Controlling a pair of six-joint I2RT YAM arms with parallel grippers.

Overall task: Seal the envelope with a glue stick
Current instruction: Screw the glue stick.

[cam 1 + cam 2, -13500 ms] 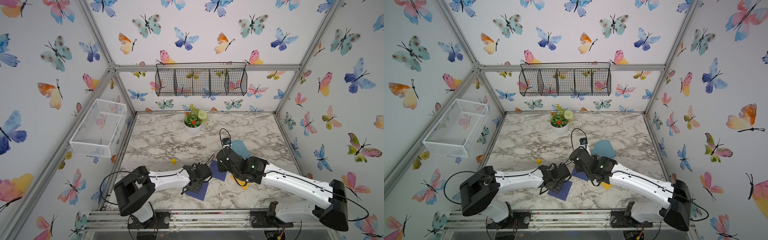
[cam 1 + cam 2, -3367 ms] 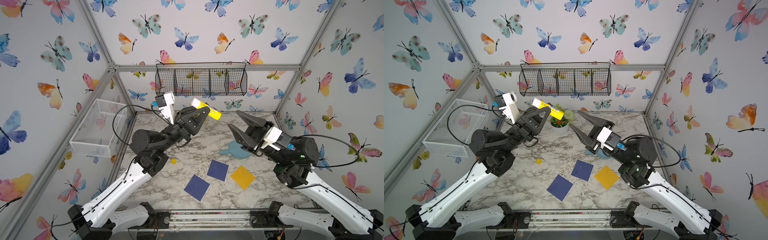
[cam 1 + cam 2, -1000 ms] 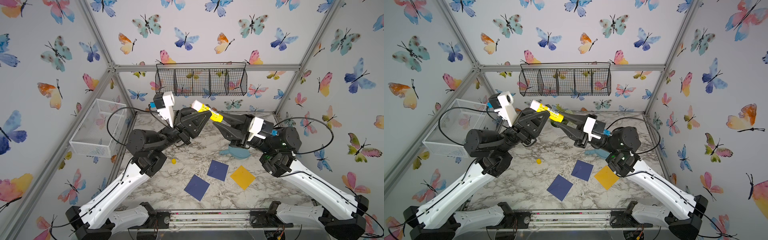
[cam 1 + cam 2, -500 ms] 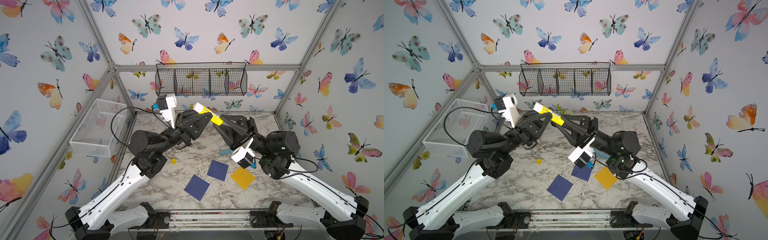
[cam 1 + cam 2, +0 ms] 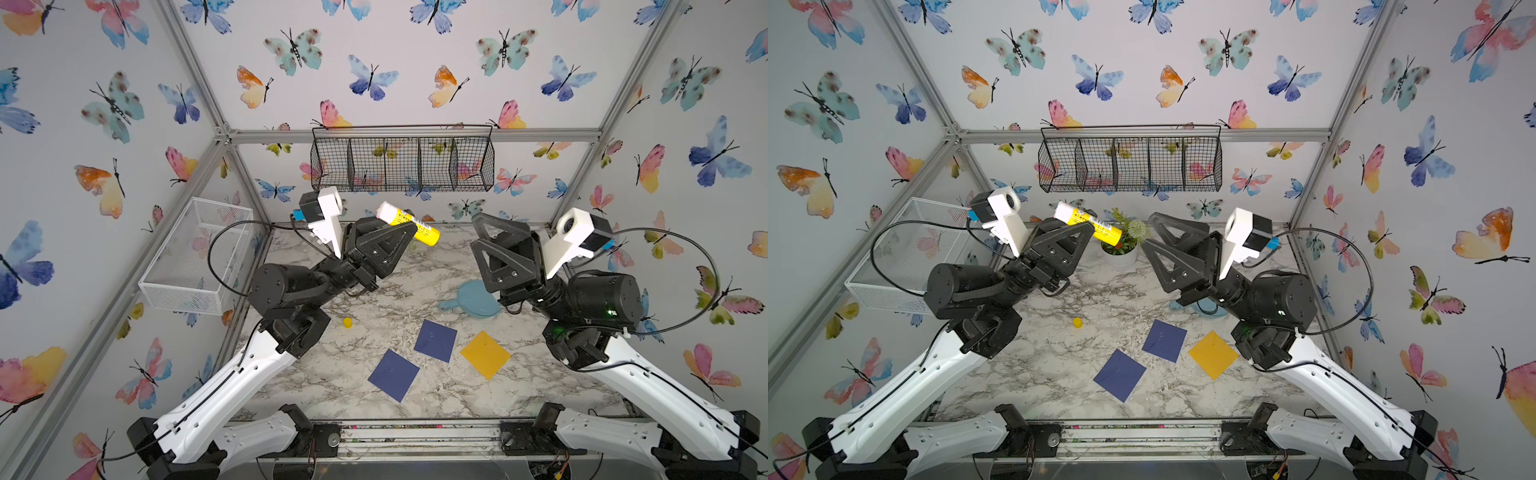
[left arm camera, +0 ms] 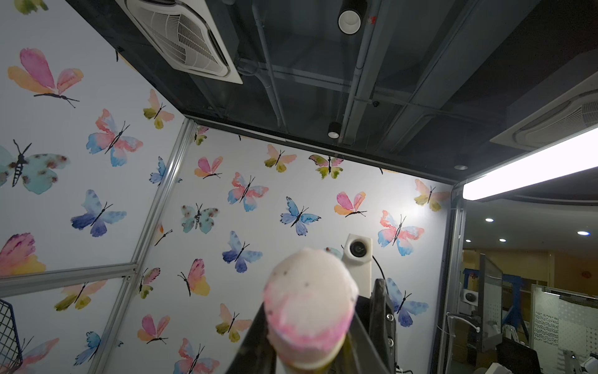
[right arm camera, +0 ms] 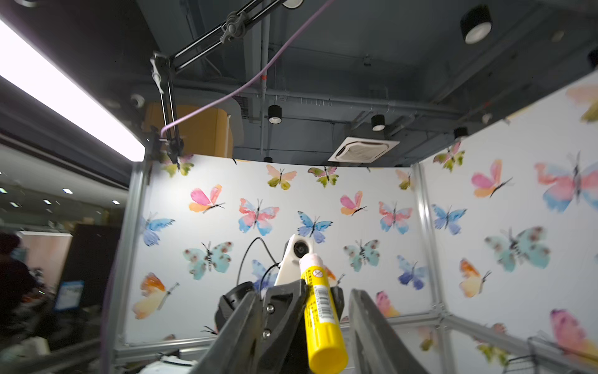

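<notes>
**A:** Start at the front. What lies on the marble table [image 5: 332, 386]?

**B:** Three flat paper squares, close together and not overlapping. There is a near dark blue square [image 5: 393, 375], a second dark blue square [image 5: 435, 340] behind it, and one yellow square [image 5: 485, 354] to their right. Further left lies one small yellow cap [image 5: 348, 322], on its own.

**A:** And behind those?

**B:** One pale blue round dish [image 5: 473, 299] with a short handle, partly covered by the right arm.

**A:** The grippers?

**B:** Both are raised well above the table. The left gripper [image 5: 392, 224] is clamped across the glue stick [image 5: 424, 232], which is tilted with its uncapped whitish tip up and away from the right arm. The right gripper [image 5: 474, 230] has its fingers spread and holds nothing. It faces the stick but is well apart from it.

**A:** What is at the back?

**B:** One white potted plant [image 5: 1121, 249] shows in a top view. In the other view the stick and left gripper hide it. There is one white mesh basket [image 5: 195, 257] on the left wall and one black wire basket [image 5: 402, 164] on the rear wall.

**A:** What do the wrist cameras add?

**B:** The left wrist sees the pink-stained tip end-on and blurred. The right wrist shows the barcode label.
</notes>
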